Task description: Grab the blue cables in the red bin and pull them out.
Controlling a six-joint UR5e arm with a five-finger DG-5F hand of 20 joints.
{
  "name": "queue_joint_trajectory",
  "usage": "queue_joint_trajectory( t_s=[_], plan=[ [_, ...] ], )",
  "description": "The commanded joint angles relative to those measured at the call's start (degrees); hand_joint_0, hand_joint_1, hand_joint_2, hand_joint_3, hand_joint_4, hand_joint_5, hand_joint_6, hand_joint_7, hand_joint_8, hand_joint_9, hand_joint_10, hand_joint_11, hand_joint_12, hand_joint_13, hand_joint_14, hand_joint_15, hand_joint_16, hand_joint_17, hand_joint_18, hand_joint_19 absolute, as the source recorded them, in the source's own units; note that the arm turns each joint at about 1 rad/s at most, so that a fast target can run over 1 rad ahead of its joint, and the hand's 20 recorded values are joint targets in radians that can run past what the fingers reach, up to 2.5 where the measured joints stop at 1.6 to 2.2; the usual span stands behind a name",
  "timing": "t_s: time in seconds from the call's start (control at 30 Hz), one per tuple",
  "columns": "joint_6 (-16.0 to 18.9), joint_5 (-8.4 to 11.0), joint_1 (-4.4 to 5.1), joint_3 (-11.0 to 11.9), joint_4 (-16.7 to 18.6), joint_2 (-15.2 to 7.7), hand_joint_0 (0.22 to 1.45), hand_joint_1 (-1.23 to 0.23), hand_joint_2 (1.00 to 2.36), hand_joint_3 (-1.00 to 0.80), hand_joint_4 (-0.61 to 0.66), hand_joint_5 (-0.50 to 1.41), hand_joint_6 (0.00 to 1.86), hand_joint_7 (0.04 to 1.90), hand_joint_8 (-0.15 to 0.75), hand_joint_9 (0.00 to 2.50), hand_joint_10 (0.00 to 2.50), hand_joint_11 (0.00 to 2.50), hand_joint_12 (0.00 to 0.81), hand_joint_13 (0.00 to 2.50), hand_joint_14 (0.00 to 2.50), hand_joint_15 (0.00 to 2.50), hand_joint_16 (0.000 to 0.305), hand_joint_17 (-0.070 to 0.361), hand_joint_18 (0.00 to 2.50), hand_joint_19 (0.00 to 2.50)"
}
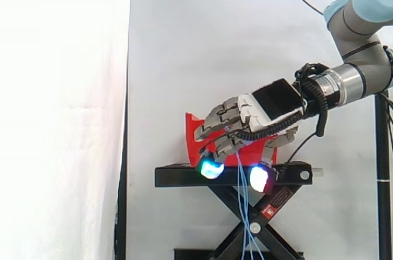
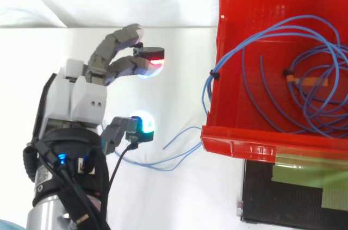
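Cables (image 2: 285, 72) coil in the bin (image 2: 239, 145) facing the hand (image 2: 81, 97), with strands trailing over the bin's lip to under the hand; whether it grips any, I cannot tell.

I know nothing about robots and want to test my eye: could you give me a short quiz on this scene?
1. True or false: the blue cables lie wholly inside the red bin.
2. The bin stands on: A) a black stand, B) a wooden table, C) the floor.
3. Fill in: in the top view, the hand is ____ of the bin.
Key: 1 false, strands hang over its rim; 2 A; 3 left.
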Motion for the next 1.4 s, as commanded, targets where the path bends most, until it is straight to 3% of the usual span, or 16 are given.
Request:
queue_joint_trajectory(
  t_s=[0.0, 0.3, 0.43, 0.57, 0.97, 1.13, 1.37],
  plan=[
    [-0.2, 0.23, -0.12, 0.0, 0.3, 0.0, 0.81, -0.83, 1.0, -1.0, 0.38, 0.67, 0.02, 0.57, 0.298, 0.85, 0.03, 0.86, 0.337, 0.45, 0.02, 0.4, 0.047, 0.106, 0.44, 0.59],
    [-0.2, 0.23, -0.83, -1.8, 1.7, 0.0, 0.81, -0.83, 1.0, -1.0, 0.38, 0.72, 0.02, 0.55, 0.303, 0.87, 0.03, 0.87, 0.336, 0.45, 0.01, 0.4, 0.047, 0.105, 0.44, 0.59],
    [-0.2, 0.14, -1.53, -3.3, 4.2, 0.0, 0.81, -0.83, 1.0, -1.0, 0.37, 0.73, 0.02, 0.54, 0.309, 0.88, 0.03, 0.88, 0.336, 0.46, 0.02, 0.4, 0.047, 0.105, 0.44, 0.59],
    [-0.3, 0.14, -2.06, -3.3, 5.8, 0.0, 0.81, -0.83, 1.0, -1.0, 0.34, 0.75, 0.02, 0.52, 0.313, 0.9, 0.03, 0.88, 0.336, 0.46, 0.02, 0.4, 0.047, 0.105, 0.44, 0.59],
    [-4.4, 0.23, -3.29, -3.3, 5.3, 0.0, 0.81, -0.82, 1.0, -1.0, 0.34, 0.77, 0.02, 0.5, 0.321, 0.91, 0.03, 0.84, 0.334, 0.46, 0.01, 0.4, 0.047, 0.105, 0.44, 0.59],
    [-6.7, 0.23, -3.46, -3.3, 3.0, 0.0, 0.81, -0.82, 1.0, -1.0, 0.35, 0.78, 0.02, 0.5, 0.319, 0.9, 0.03, 0.83, 0.333, 0.46, 0.02, 0.4, 0.047, 0.105, 0.44, 0.59],
    [-8.1, 0.23, -3.73, -3.3, 2.7, 0.0, 0.81, -0.82, 1.0, -1.0, 0.35, 0.8, 0.02, 0.49, 0.321, 0.9, 0.03, 0.81, 0.334, 0.46, 0.02, 0.41, 0.047, 0.105, 0.44, 0.6]
  ],
)
